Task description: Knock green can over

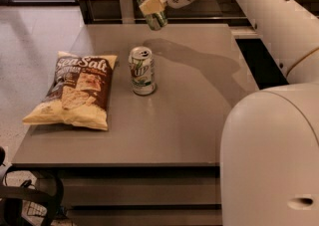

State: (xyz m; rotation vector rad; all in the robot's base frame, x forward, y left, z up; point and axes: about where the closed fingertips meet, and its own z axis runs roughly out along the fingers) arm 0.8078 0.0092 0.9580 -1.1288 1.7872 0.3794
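The green can (158, 19) is at the table's far edge, tilted with its silver top leaning left, and looks raised slightly off the table. My gripper (152, 7) reaches in from the upper right and is shut on the can. One cream finger pad (150, 5) lies across the can's upper body. The other finger is hidden behind the can. A whiter can with a big green logo (142, 70) stands upright in the middle of the table, nearer than the green can and apart from it.
A brown and yellow chip bag (75, 90) lies flat on the left of the grey table (199, 120). My white arm (259, 6) spans the upper right and my body (271, 155) fills the lower right. A wooden wall stands behind the table.
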